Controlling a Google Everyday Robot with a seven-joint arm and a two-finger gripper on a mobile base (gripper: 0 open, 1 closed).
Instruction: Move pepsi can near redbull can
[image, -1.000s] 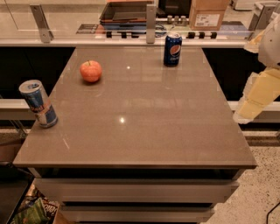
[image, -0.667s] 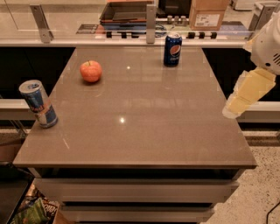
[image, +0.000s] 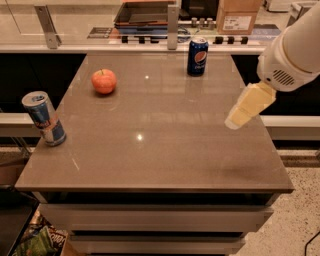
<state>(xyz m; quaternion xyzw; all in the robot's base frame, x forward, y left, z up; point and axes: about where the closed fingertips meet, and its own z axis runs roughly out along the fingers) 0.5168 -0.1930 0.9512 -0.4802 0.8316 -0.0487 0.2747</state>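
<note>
Gripper, pale yellow, hangs above the right side of the table, well short of anything on it. Whether it is spread or pressed together: cannot tell. It carries nothing.

Change over the last second: the gripper has come in from beyond the right edge to over the tabletop, heading left. Nothing else has shifted. Judgement: approach phase only, no grasp yet, and the transfer itself is not begun.

Pepsi can stands upright near the far edge, beyond the gripper and to its left, apart from it. Round red-white-blue logo faces the camera; the pale lettering beneath it is too small to read.

Apple sits further left, mid-depth.

Redbull can is upright at the left edge, well apart from the pepsi can, diagonally across the surface. Blue and silver panels and a red mark show; no text is legible.

Cardboard box behind the table bears a white label, unreadable.
</note>
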